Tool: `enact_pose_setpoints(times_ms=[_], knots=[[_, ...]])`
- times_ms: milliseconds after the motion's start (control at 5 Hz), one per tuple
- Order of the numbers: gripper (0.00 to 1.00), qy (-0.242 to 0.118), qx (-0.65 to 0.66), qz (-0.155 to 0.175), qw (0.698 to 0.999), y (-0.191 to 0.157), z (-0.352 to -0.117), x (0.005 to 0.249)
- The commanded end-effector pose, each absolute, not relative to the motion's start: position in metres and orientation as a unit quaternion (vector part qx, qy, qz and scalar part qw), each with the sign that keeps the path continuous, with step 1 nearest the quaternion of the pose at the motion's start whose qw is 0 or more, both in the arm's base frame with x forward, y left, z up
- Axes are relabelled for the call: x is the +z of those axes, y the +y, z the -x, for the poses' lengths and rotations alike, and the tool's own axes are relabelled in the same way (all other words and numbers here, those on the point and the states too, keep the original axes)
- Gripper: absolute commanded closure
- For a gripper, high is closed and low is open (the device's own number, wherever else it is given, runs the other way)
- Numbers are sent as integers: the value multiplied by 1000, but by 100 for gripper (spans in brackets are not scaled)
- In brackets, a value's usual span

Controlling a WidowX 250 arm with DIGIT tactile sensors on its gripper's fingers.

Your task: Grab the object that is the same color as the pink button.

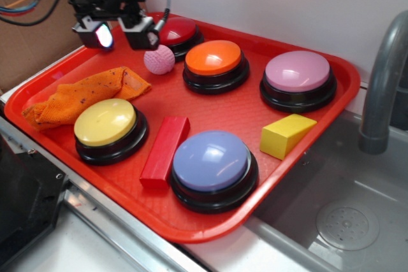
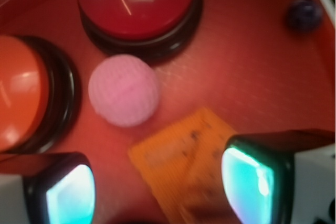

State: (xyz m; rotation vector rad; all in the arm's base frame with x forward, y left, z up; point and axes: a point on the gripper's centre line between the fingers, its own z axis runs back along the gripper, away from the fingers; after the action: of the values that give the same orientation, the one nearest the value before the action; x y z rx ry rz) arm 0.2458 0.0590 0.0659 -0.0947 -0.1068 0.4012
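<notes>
A small pink dimpled ball (image 1: 159, 59) lies on the red tray (image 1: 242, 125), between the red button (image 1: 177, 30) and the orange button (image 1: 214, 59). It also shows in the wrist view (image 2: 124, 90), above the gap between my fingers. The pink button (image 1: 298, 72), a pale pink-mauve dome on a black base, stands at the tray's back right. My gripper (image 1: 121, 34) hangs open and empty above the tray, left of the ball and over a corner of the orange cloth (image 1: 83, 97). In the wrist view the gripper (image 2: 160, 187) has its jaws wide apart, with the cloth (image 2: 184, 161) below them.
A yellow button (image 1: 106, 122), a periwinkle-blue button (image 1: 211, 160), a red block (image 1: 164, 150) and a yellow wedge (image 1: 287, 135) stand on the tray's front half. A tiny dark purple ball (image 2: 304, 14) lies near the tray's rim. A grey faucet (image 1: 382, 81) rises over the sink at right.
</notes>
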Motion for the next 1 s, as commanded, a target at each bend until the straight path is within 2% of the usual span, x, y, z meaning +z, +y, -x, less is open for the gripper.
enact_pose_setpoints(times_ms=[0, 200, 400, 600, 800], knots=[[0, -76, 182, 81, 977, 69, -277, 54], [0, -76, 193, 76, 975, 69, -279, 50], [39, -75, 202, 80, 973, 70, -280, 47], [97, -76, 223, 108, 966, 70, -277, 43], [100, -70, 228, 103, 966, 70, -278, 39]])
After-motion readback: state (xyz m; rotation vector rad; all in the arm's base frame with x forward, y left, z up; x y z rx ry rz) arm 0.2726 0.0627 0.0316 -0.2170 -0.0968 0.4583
